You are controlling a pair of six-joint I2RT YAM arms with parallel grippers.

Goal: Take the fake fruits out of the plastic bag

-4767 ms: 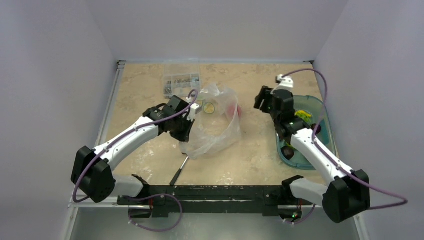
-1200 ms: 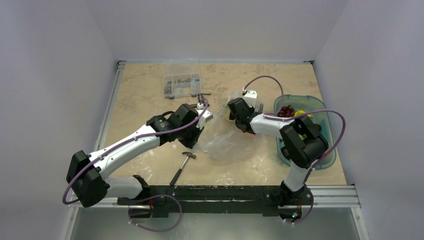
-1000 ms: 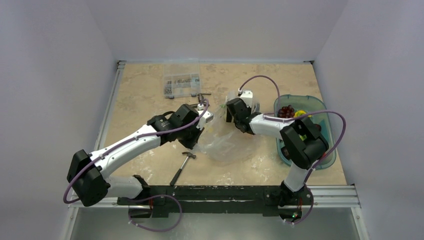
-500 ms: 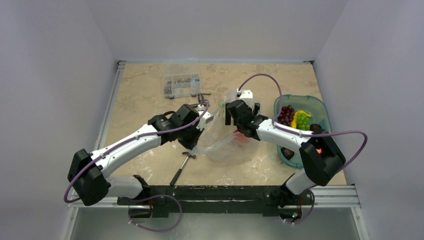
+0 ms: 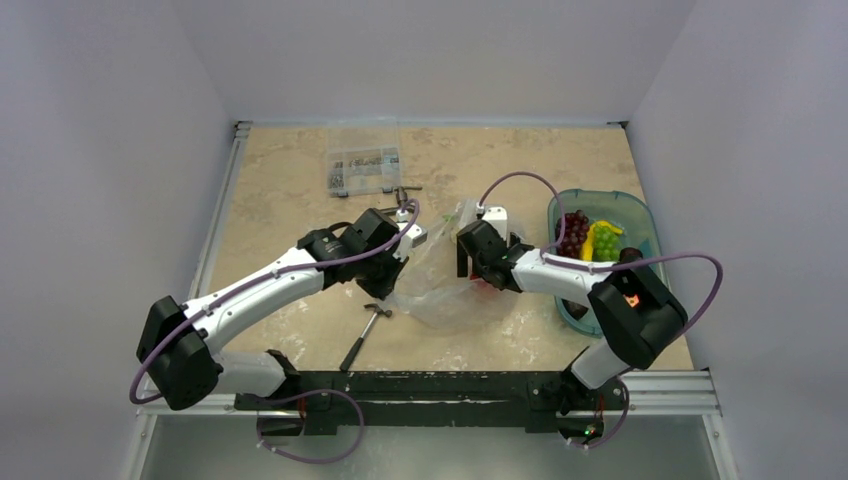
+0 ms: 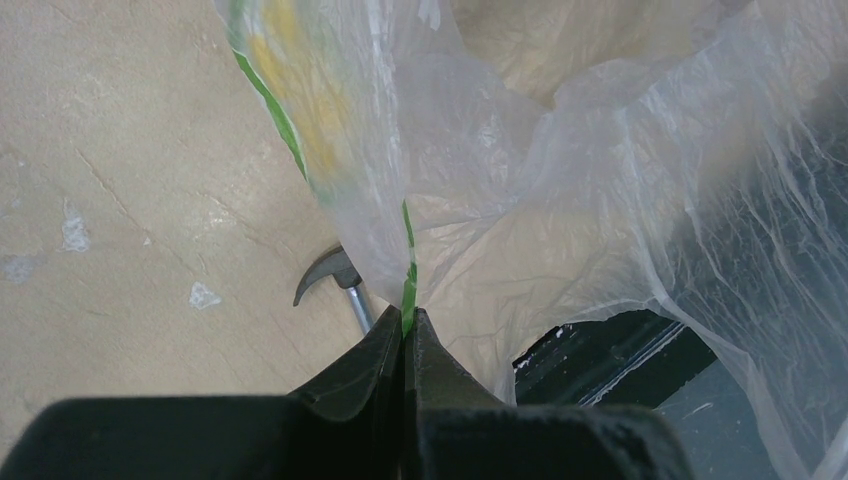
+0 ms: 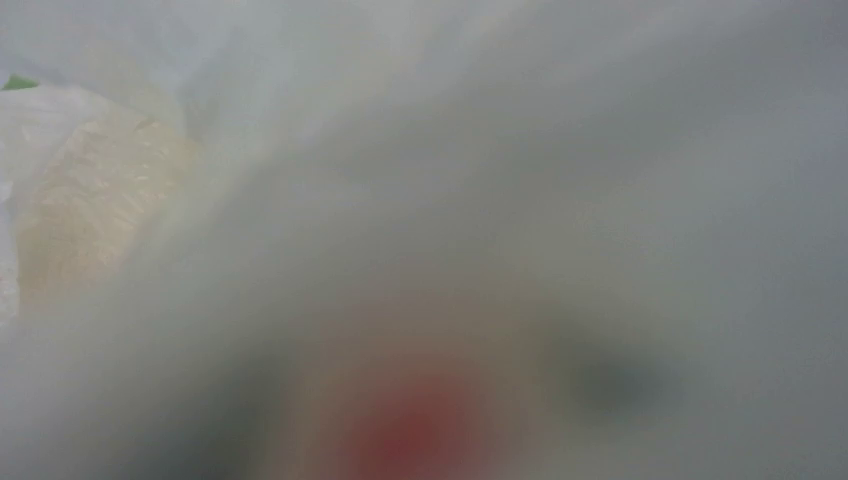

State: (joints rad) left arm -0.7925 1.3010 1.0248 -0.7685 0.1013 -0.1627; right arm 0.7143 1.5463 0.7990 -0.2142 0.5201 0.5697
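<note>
Left pincer (image 6: 408, 328): clamped tight on a fold of the plastic bag (image 6: 560, 190), right on a green-printed strip of the film. The bag hangs up from that pinch and billows away ahead of my tips and off to their right. Just left of the tips, down on the tabletop (image 6: 110, 170), lies the claw head of the hammer (image 6: 333, 276).

Right pincer (image 5: 466, 266): pushed into the bag from the side opposite my left pincer, with the film between the two. The fingers are spread wide. My right wrist camera has film against the lens and everything is blurred. Low in that view sits a soft red shape, a red fruit (image 7: 415, 432), inside the bag and close ahead of this pincer.

Off to the right of my right arm: a teal bin (image 5: 640, 212) holding purple grapes (image 5: 572, 228), a banana (image 5: 601, 230) and green grapes (image 5: 606, 246).

Beyond my left pincer, well apart: a clear parts box (image 5: 363, 168).
</note>
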